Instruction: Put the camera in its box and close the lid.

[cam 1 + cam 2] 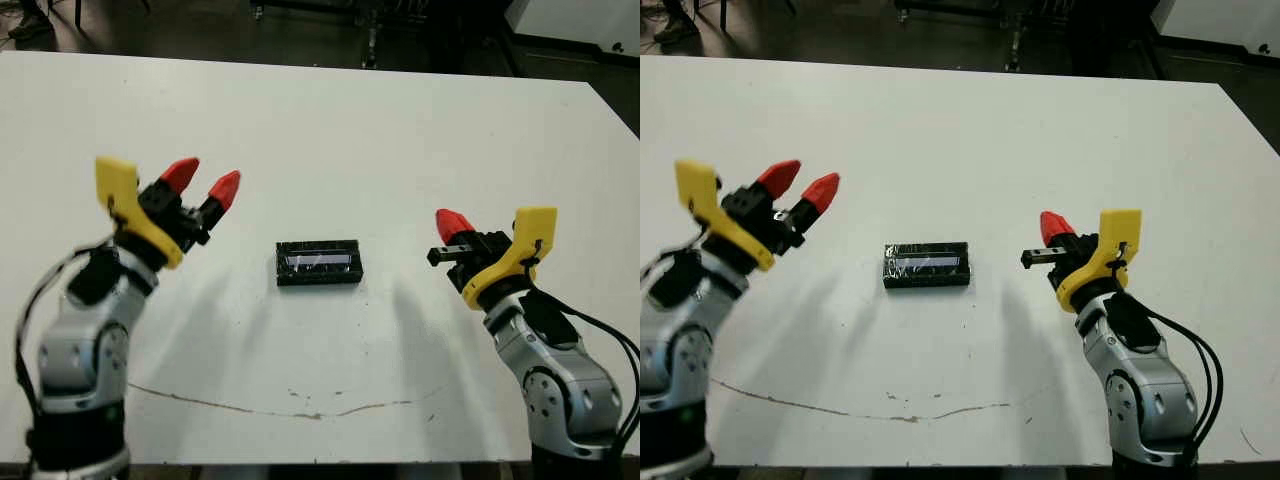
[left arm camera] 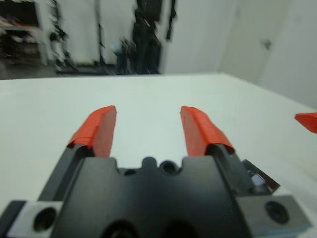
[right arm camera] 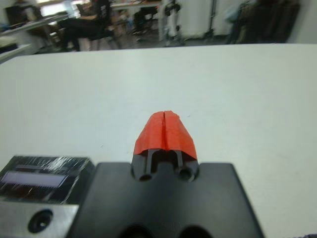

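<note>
Hovering apart, left pincer (image 1: pixel 207 183) gapes wide, empty. Right pincer (image 3: pixel 165 130) pressed closed, empty. Lid (image 1: pixel 318 262) lies between them on bench (image 1: pixel 400 140).

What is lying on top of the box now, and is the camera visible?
The glossy lid covers the box completely, so only its crinkly black top shows, with a pale strip seen through a clear window. Anything else under the lid is hidden; no camera is visible anywhere on the table.

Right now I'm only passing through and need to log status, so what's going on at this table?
Neither gripper is handling anything. The box sits in the middle of the table with its glossy lid on top, so it looks closed. The left gripper is open and raised off to one side of it; the right gripper is shut, off to the other side. The camera itself isn't visible, presumably inside.
</note>
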`<state>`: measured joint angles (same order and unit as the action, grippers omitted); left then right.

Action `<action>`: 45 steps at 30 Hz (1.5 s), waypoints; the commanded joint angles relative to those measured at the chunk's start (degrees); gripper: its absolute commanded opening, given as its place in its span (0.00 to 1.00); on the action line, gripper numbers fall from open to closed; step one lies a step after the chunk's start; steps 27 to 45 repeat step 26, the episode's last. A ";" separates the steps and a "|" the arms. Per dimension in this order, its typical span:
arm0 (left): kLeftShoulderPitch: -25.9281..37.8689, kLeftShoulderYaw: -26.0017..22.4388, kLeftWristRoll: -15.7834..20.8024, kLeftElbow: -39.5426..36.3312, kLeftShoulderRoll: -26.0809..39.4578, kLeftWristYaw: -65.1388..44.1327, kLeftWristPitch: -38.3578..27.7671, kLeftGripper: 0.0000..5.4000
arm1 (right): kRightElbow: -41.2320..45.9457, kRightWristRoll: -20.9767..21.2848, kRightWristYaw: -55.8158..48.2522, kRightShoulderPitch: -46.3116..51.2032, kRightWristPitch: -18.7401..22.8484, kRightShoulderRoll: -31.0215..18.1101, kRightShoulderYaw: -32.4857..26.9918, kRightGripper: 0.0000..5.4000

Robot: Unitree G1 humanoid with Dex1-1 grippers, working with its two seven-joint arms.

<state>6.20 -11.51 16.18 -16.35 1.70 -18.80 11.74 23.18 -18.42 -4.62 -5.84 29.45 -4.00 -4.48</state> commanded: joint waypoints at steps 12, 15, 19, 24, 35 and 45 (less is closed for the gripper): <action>-3.84 3.19 -9.31 13.33 -5.18 11.35 -27.12 0.12 | -7.76 8.52 1.02 -1.58 -17.57 1.83 1.31 0.00; -3.11 3.22 -9.60 14.13 -4.65 12.24 -27.51 0.04 | -8.25 8.34 0.81 -1.85 -18.15 2.00 1.10 0.00; -2.62 3.57 -9.52 14.74 -4.16 12.63 -27.43 0.00 | -8.16 8.49 0.76 -2.07 -17.81 1.90 1.05 0.00; -2.52 4.06 -8.87 14.89 -3.86 12.47 -27.38 0.00 | -8.17 8.35 0.35 -2.01 -17.90 1.98 1.26 0.00; -2.51 4.27 -9.16 14.81 -3.78 12.82 -27.33 0.00 | -7.96 8.21 0.38 -1.94 -17.56 2.13 1.37 0.00; -2.51 4.27 -9.16 14.81 -3.78 12.82 -27.33 0.00 | -7.96 8.21 0.38 -1.94 -17.56 2.13 1.37 0.00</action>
